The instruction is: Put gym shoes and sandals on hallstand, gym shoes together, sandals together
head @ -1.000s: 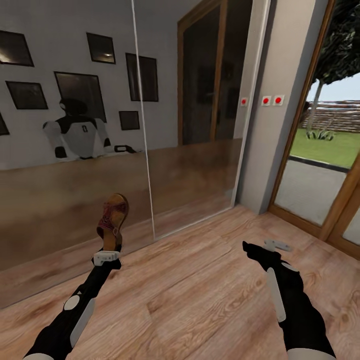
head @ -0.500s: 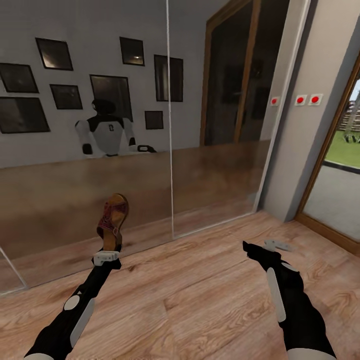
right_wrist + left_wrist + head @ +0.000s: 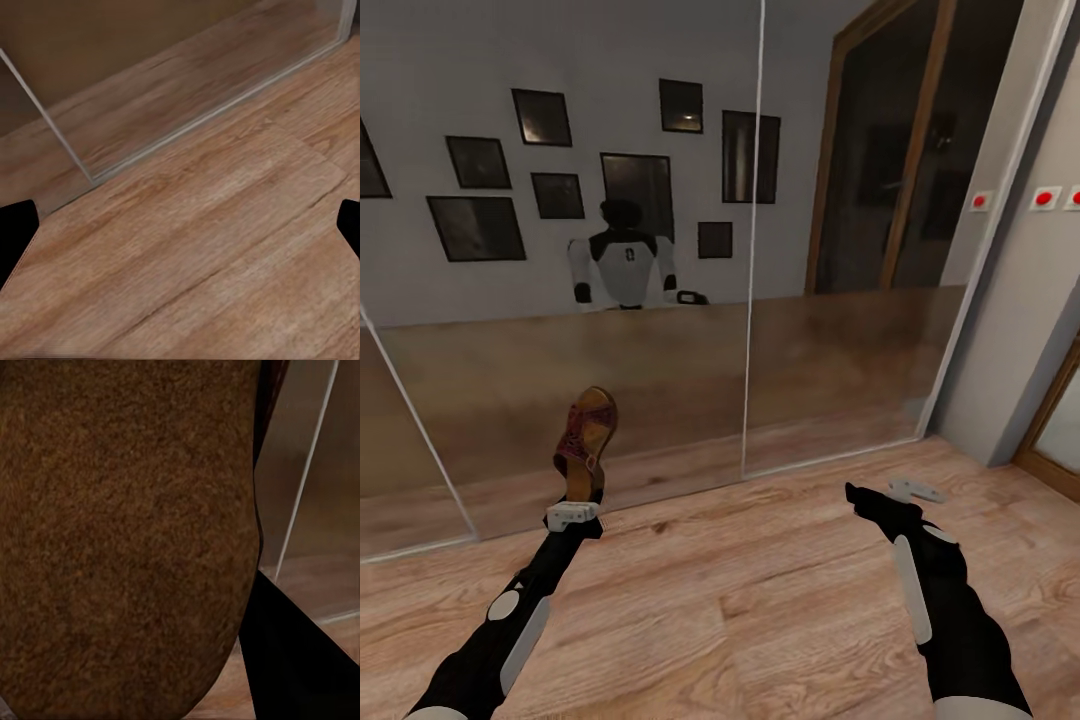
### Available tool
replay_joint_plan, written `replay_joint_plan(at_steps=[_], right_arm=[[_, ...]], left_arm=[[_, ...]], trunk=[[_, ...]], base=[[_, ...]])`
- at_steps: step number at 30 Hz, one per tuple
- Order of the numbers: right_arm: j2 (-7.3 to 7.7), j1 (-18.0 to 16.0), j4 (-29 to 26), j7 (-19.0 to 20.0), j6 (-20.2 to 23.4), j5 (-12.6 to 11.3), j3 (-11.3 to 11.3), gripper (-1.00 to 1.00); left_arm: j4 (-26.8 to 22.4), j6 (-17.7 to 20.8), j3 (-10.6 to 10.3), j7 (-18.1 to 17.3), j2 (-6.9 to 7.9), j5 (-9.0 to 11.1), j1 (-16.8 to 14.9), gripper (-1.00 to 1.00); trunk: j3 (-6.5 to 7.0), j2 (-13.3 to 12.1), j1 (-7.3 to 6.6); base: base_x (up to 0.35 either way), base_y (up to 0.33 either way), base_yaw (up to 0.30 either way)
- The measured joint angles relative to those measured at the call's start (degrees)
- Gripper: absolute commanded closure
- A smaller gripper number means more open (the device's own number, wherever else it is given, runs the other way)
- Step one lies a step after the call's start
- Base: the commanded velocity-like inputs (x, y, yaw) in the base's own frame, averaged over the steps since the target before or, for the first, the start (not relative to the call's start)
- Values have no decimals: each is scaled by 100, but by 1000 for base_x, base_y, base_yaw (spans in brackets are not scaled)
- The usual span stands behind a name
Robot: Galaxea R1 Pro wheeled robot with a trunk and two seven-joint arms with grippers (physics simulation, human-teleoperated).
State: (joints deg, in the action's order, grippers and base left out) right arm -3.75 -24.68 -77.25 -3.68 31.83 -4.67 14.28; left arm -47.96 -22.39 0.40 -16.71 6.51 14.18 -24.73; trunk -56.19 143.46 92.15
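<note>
- Currently, the left gripper [image 3: 573,514] clamps one sandal [image 3: 586,435] upright above the corridor floor [image 3: 760,600], before mirrored doors [image 3: 660,250].
- Right gripper [image 3: 900,492]: fingers spread, empty.
- Advice: carry level; rack unseen.

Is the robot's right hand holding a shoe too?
No, the right gripper is open with nothing in it over the wood floor, while the sandal sits in the left gripper.
</note>
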Motion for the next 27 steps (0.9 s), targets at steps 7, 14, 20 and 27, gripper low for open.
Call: replay_joint_plan(at_steps=[7,14,20,27], right_arm=[[0,0,0,0,0,0,-2,-100],[0,0,0,0,0,0,-8,-100],[0,0,0,0,0,0,-9,-100],[0,-1,0,0,0,0,-7,-100]], left_arm=[[0,-1,0,0,0,0,0,100],[0,0,0,0,0,5,1,100],[7,0,0,0,0,7,0,100],[9,-1,0,0,0,7,0,100]], trunk=[[0,0,0],[7,0,0],[32,0,0],[71,0,0]], base=[[0,0,291],[0,0,290],[0,0,276],[0,0,250]])
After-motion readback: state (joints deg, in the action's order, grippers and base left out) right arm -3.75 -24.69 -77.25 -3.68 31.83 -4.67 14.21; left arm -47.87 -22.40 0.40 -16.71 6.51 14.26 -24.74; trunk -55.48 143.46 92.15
